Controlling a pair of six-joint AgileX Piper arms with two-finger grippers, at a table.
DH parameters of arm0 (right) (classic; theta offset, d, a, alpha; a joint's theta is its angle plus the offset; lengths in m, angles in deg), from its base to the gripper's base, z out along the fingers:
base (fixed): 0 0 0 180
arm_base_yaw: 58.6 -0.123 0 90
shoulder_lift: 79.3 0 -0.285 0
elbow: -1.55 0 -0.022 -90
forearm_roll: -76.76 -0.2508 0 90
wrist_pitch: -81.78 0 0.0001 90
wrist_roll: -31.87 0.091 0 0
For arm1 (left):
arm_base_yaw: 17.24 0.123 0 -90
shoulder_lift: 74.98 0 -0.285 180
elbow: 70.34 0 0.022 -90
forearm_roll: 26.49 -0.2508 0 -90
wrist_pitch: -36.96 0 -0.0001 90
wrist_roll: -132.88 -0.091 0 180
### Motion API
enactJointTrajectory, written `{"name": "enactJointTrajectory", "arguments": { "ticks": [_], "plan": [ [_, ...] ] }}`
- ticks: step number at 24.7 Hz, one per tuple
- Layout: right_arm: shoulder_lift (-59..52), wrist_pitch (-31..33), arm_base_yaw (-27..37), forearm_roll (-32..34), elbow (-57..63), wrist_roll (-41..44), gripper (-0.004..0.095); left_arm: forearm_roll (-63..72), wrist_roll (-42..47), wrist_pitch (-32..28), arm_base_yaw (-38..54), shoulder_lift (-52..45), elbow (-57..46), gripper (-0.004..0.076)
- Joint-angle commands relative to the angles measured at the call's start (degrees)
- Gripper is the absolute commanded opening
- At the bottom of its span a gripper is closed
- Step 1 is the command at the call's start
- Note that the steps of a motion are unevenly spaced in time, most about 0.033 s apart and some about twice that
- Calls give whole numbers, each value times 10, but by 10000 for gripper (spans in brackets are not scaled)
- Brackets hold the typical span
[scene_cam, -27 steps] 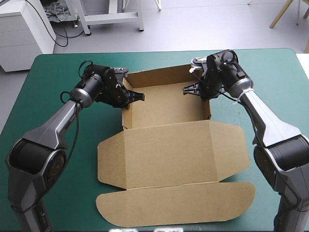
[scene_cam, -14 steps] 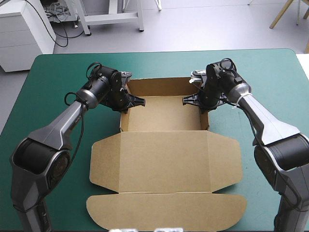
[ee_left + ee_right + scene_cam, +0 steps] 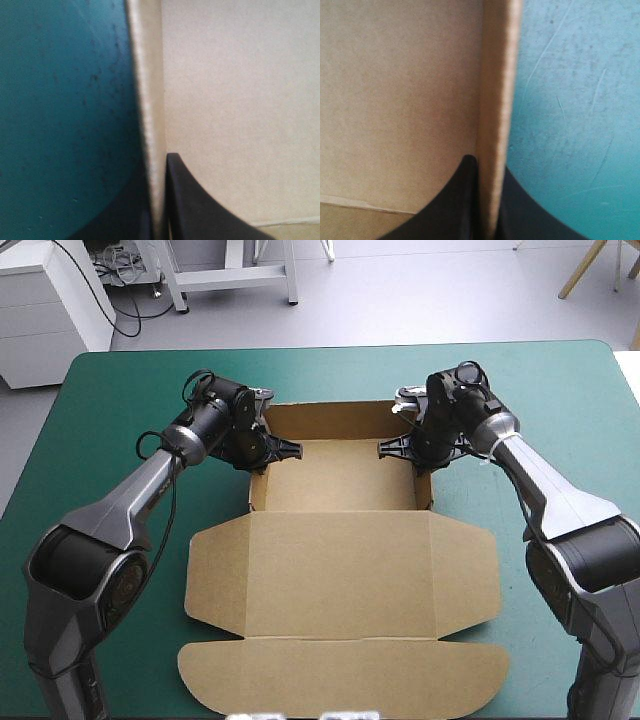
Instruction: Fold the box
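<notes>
The teal-green table cover shows fine pale scratches and small dark specks.

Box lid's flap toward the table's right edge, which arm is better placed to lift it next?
Right, probably. The right gripper is shut on the box wall on the side of that flap; the left gripper clamps the opposite wall, across the tray.

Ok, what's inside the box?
Inside the box: bare brown floor, plus one finger each of left gripper and right gripper, clamping its side walls. The table beneath is hidden.
</notes>
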Motion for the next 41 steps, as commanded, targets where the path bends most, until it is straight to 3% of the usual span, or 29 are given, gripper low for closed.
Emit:
{"name": "enactJointTrajectory", "arguments": {
  "ticks": [1, 3, 4, 5, 6, 8, 14, 22, 27, 29, 31, 34, 38, 41],
  "plan": [
    [-30, -3, 3, 7, -14, -16, 202, 7, -21, 15, -4, -23, 11, 78],
    [-30, -6, 3, 11, -14, -16, 383, 7, -21, 15, -4, -23, 11, 168],
    [-30, -10, 3, 24, -14, -16, 556, 7, -21, 14, -4, -23, 11, 305],
    [-30, -13, 3, 27, -14, -18, 639, 7, -21, 11, -4, -23, 11, 384],
    [-30, -13, 3, 30, -14, -29, 748, 7, -17, 5, -4, -23, 11, 527],
    [-30, -16, 3, 30, -14, -23, 800, 4, -8, -3, -3, -22, 11, 619],
    [-34, -40, 3, 30, -27, -16, 800, 7, -9, 2, 15, -22, 31, 617],
    [-95, -1, 3, 67, -142, -14, 796, -28, -18, 77, 19, -22, 209, 617],
    [-151, -1, 3, 75, -146, -14, 796, -32, -31, 79, 19, -41, 309, 617],
    [-173, -1, 3, 75, -145, -14, 796, -32, -38, 79, 18, -56, 335, 600],
    [-196, -1, 3, 75, -140, -15, 796, -32, -62, 79, 18, -76, 342, 533],
    [-227, -1, 3, 79, -119, -16, 796, -39, -94, 79, 18, -113, 342, 331],
    [-264, -1, 3, 82, -77, -16, 796, -40, -137, 79, 18, -160, 338, -10],
    [-289, -1, 3, 77, -35, -10, 796, -32, -153, 79, 18, -214, 312, -10]
  ]
}}
